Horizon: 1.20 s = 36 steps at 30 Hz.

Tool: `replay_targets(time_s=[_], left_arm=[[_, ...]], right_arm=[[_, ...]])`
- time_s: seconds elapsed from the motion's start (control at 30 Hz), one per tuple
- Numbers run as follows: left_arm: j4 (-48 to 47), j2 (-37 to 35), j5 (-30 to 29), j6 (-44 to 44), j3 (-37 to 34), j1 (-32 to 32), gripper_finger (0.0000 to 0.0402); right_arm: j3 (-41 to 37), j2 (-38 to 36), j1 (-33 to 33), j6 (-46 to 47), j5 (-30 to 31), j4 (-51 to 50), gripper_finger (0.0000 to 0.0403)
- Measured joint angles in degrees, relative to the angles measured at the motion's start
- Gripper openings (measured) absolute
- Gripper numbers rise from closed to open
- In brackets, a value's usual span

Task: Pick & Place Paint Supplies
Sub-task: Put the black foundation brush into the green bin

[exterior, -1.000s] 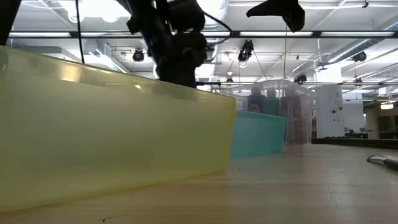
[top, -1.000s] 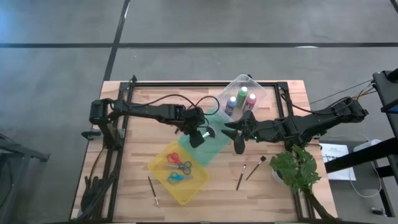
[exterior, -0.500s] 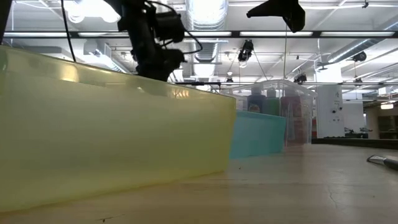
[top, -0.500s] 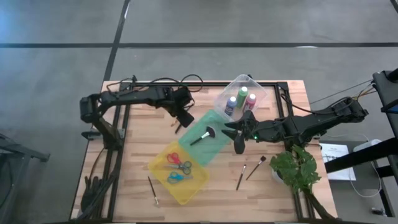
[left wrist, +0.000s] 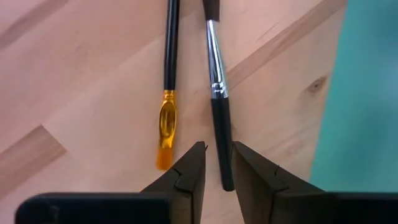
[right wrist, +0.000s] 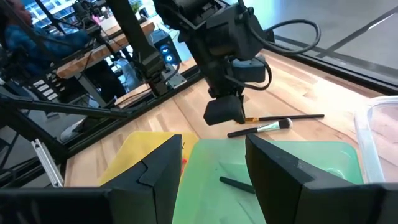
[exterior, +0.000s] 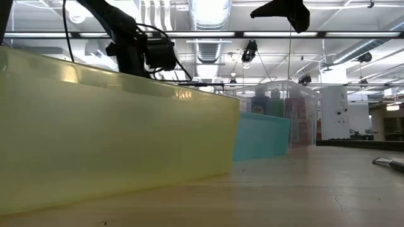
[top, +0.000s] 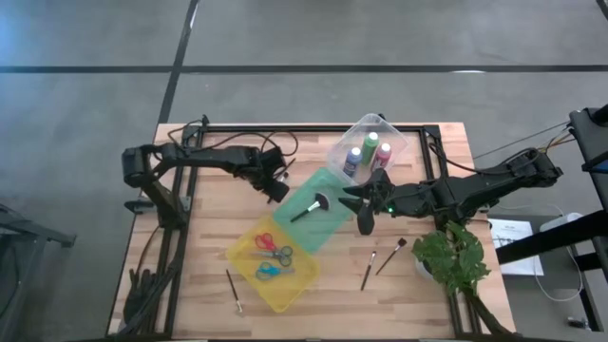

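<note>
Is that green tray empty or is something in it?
Not empty: the green bin holds one dark-handled brush, lying flat across its floor in the high view.

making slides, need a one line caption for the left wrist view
Left gripper open above two paintbrushes on the wooden table, fingers straddling the dark brush, the gold-banded brush alongside.
</note>
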Motion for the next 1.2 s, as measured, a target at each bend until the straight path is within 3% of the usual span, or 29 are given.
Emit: replay_targets(time_s=[0.3,0.67,0.9,1.03,1.2], left_arm=[[2.1,0.1,0.8,0.0,-0.3,-0.1,0.0134],[4.8,4.9,0.2,-0.7,-0.3,-1.8,0.0137],[4.8,7.0,-3.3,-1.7,0.0,-2.8,0.0137],[4.7,7.9,-4.9,-1.7,0.0,-3.0,0.0129],[4.7,8.5,-6.5,-1.7,0.0,-3.2,0.0086]], right_arm=[[0.0,0.0,0.0,-0.4,0.1,0.0,0.0171],[-0.3,0.0,0.0,-0.4,0.1,0.0,0.0171],[-0.3,0.0,-0.1,-0.4,0.1,0.0,0.0171],[-0.4,0.0,-0.1,-0.3,0.1,0.0,0.0171],[-0.5,0.0,-0.1,-0.4,0.1,0.0,0.0171]])
